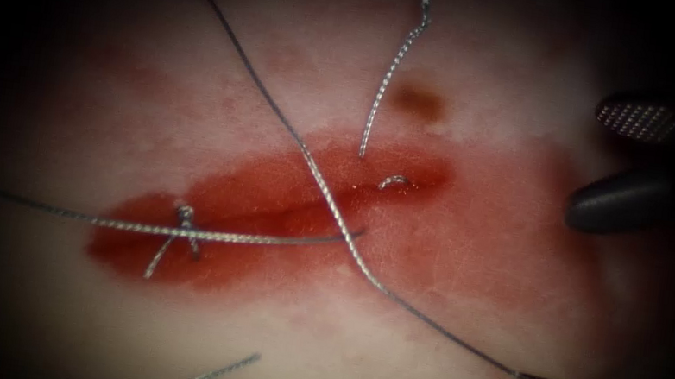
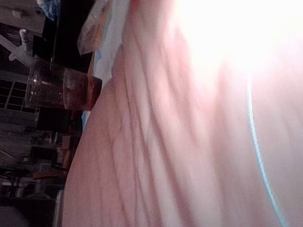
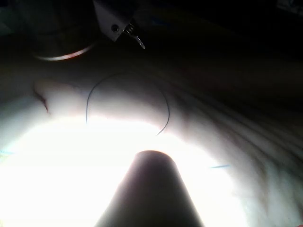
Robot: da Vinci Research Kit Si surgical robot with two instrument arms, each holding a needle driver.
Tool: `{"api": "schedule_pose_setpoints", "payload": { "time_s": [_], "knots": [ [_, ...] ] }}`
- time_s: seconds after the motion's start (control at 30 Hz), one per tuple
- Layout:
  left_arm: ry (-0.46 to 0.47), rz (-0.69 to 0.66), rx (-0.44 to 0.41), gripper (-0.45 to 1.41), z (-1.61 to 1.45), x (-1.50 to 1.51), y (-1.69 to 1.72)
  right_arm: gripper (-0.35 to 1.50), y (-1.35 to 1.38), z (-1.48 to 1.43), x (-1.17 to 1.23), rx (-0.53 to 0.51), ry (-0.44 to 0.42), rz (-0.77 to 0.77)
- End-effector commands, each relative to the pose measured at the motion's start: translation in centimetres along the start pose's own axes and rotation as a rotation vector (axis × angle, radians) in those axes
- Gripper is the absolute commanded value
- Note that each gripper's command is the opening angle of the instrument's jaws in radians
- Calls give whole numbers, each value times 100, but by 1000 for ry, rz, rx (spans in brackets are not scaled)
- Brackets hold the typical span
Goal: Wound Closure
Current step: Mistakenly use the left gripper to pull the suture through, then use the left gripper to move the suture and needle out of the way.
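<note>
Thread crossing cut, right gripper open, empty, well right

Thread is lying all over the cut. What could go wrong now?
1. The loose thread crosses itself over the cut, well to the right of the knot. It might tangle or snag.
2. The right pincer is open and holds nothing. With several strands close together, it could grab the wrong one.
3. The red fluid may hide the cut's edges.
</note>
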Motion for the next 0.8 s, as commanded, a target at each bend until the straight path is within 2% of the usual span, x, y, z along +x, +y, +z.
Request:
{"api": "schedule_pose_setpoints", "payload": {
  "time_s": [0.03, 0.07, 0.1, 0.17, 0.2, 0.23, 0.27, 0.3, 0.33, 0.43, 0.47, 0.53, 0.57, 0.63, 0.67, 0.73, 0.77, 0.8],
  "knots": [
    [51, -17, 62, 73, -8, -12, -24, 120, -1, 1, 15, 0, 8, -3],
    [114, -24, 127, 74, -11, -6, -42, 120, -1, 2, 15, -1, 8, -2],
    [220, -40, 193, 71, -17, 6, -74, 120, -1, 3, 16, -3, 9, -1],
    [343, -56, 183, 76, -21, 22, -113, 120, -2, 4, 16, -8, 10, -1],
    [343, -56, 183, 76, -21, 22, -113, 120, -2, 4, 16, -8, 10, -1],
    [426, 14, 182, 76, -26, 30, -155, 123, -3, 6, 16, -10, 11, 0],
    [458, 30, 178, 73, -29, 31, -171, 123, -3, 6, 16, -10, 11, 0],
    [458, 30, 178, 73, -29, 31, -171, 123, -3, 6, 16, -10, 11, 0],
    [559, 147, 232, 69, -38, 28, -225, 123, -3, 6, 16, -10, 11, 0],
    [627, 255, 337, 68, -43, 29, -274, 123, -3, 6, 16, -10, 11, 0],
    [622, 265, 375, 68, -46, 40, -302, 123, -3, 6, 16, -10, 11, 0],
    [612, 277, 370, 64, -48, 54, -321, 123, -3, 6, 16, -10, 11, 0],
    [641, 286, 350, 64, -47, 71, -338, 123, -3, 6, 16, -11, 11, 0],
    [667, 293, 354, 64, -45, 77, -343, 121, -3, 7, 16, -8, 11, 0],
    [736, 346, 387, 66, -39, 92, -353, 121, -3, 8, 16, -9, 11, 1],
    [769, 372, 407, 66, -37, 99, -357, 121, -3, 8, 16, -10, 12, 1],
    [811, 525, 512, 69, -32, 114, -369, 121, -4, 9, 16, -11, 13, 1],
    [811, 525, 512, 69, -32, 114, -369, 121, -4, 9, 16, -11, 13, 1]
  ]
}}
